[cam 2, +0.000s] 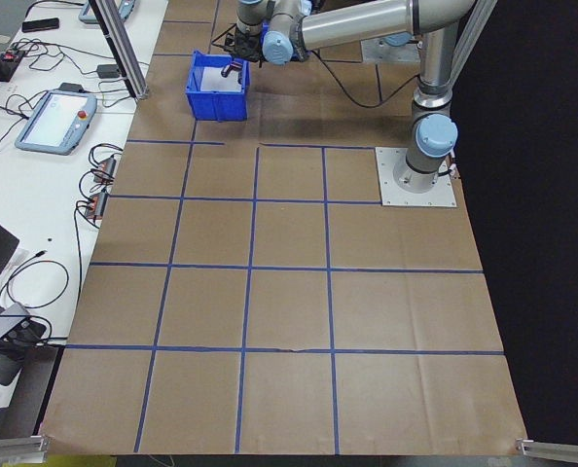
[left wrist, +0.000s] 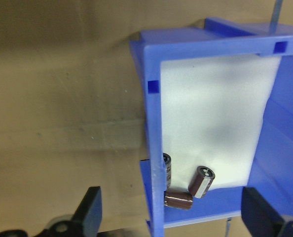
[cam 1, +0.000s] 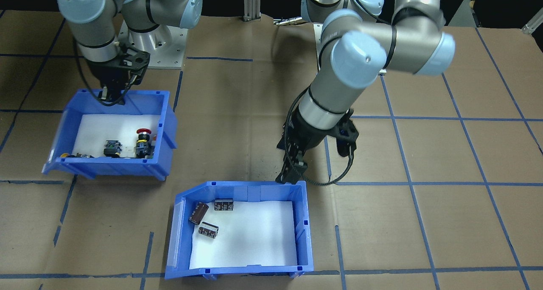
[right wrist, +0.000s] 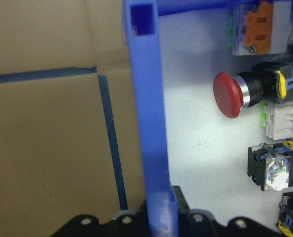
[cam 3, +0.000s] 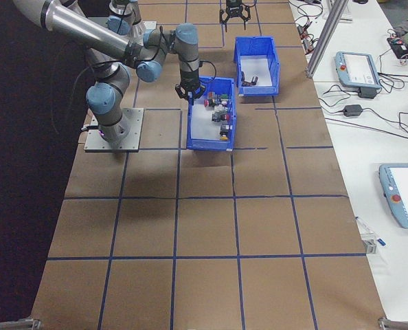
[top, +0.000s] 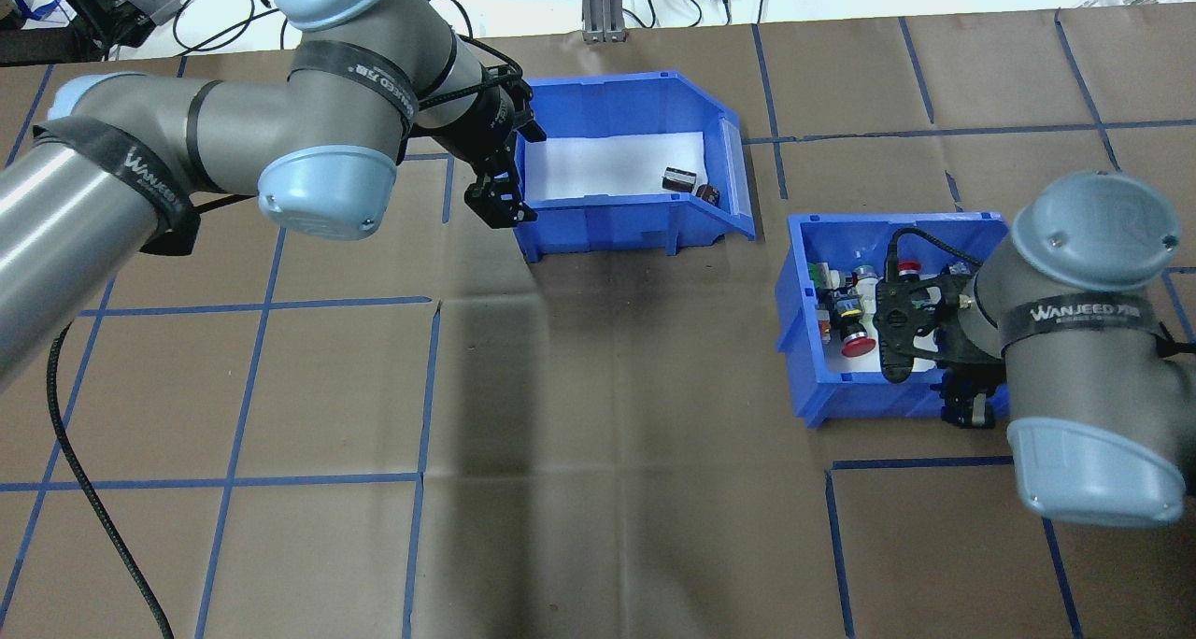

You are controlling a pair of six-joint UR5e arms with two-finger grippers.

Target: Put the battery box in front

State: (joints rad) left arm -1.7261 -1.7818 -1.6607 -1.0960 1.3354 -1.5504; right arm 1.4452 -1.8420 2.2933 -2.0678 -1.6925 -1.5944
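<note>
The battery box [cam 1: 303,232], a blue bin lined with white foam, holds three dark-brown cells [cam 1: 208,230] and stands nearest the front-facing camera. My left gripper [cam 1: 292,176] hovers at its back corner. In the left wrist view its fingers [left wrist: 90,210] stand wide apart, open, with the box's wall [left wrist: 154,123] between them and not touched. From overhead the left gripper [top: 500,200] is at the box's [top: 607,223] near-left corner. My right gripper [right wrist: 161,217] is shut on the back wall of the other blue bin [cam 1: 114,167], the one with push-buttons.
A red mushroom button [right wrist: 228,95] and several switches lie in the push-button bin [top: 794,331]. Brown paper with blue tape lines covers the table. The arms' steel base plates [cam 1: 167,48] sit at the robot's side. Side tables with pendants [cam 3: 355,65] and cables flank the far edge.
</note>
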